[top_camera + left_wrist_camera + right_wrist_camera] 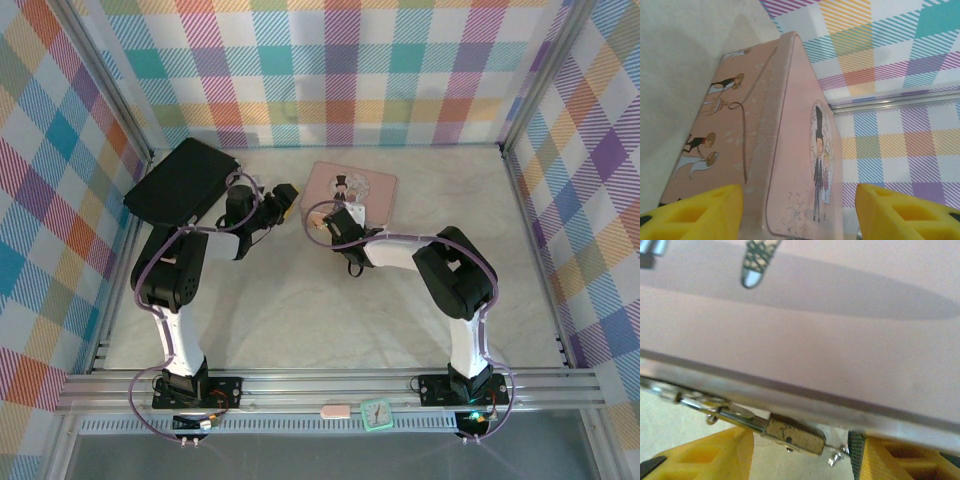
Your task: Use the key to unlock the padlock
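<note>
The brass padlock [792, 434] hangs along the lower edge of the pink tin [805, 340], its silver shackle [715, 407] reaching left to the tin's clasp. A small silver piece, apparently the key [837, 456], sticks out of the padlock's right end and reaches the dark ribbed pad of the right finger [856, 455]. My right gripper [800, 460] is open, with a yellow finger on each side of the padlock. From above, the right gripper [340, 222] is at the front edge of the tin [355, 185]. My left gripper [800, 215] is open astride a corner of the tin [790, 150], at its left side [285, 203].
A flat black case [180, 180] lies at the back left, close to the left arm. A small green clock [377, 413] and a pink block [335, 410] rest on the front rail. Plaid walls enclose the table on three sides.
</note>
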Controlling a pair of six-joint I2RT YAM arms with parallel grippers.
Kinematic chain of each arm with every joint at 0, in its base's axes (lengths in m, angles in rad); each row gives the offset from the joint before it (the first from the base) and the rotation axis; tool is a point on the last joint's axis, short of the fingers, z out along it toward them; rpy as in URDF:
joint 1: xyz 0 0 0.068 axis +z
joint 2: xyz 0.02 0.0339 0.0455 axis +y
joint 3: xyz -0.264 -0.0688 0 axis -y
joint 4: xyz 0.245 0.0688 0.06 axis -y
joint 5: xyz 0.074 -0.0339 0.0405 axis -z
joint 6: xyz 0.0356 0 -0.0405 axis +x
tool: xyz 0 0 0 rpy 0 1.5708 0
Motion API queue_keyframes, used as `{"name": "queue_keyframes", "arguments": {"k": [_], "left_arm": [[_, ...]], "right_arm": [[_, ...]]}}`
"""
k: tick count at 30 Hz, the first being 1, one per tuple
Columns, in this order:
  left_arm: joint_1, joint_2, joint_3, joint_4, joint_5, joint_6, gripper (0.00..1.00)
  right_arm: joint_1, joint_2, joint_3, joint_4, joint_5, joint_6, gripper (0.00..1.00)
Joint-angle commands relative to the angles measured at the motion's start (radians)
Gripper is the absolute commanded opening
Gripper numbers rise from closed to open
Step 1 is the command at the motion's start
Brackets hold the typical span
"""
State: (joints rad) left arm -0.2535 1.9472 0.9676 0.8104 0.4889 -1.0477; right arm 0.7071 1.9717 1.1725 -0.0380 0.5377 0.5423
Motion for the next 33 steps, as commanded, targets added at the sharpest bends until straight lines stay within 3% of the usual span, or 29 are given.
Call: {"name": "queue_keyframes", "arguments": {"k": [1,7,17,24,29,33], "left_arm": [[0.011,0.018,0.015,0.071,0.039,-0.026,0.60],[0.011,-0.011,-0.032,0.078,0.033,-0.026,0.60],[-0.040,0.038,-0.110,0.252,0.059,-0.150,0.58],[-0.098,0.143,-0.074,0.376,0.068,-0.236,0.48],[-0.134,0.131,-0.052,0.255,0.022,-0.156,0.46],[-0.156,0.124,-0.038,0.161,-0.020,-0.090,0.46]], "right_arm": [[-0.009,0.033,0.007,0.081,0.020,-0.063,0.47],[-0.017,0.029,0.008,0.110,-0.016,-0.127,0.25],[-0.051,-0.020,-0.005,0.194,-0.258,-0.326,0.08],[-0.126,-0.047,0.021,0.159,-0.486,-0.288,0.00],[-0.194,-0.080,-0.008,0.175,-0.657,-0.135,0.00],[-0.210,-0.088,-0.026,0.188,-0.723,-0.078,0.00]]}}
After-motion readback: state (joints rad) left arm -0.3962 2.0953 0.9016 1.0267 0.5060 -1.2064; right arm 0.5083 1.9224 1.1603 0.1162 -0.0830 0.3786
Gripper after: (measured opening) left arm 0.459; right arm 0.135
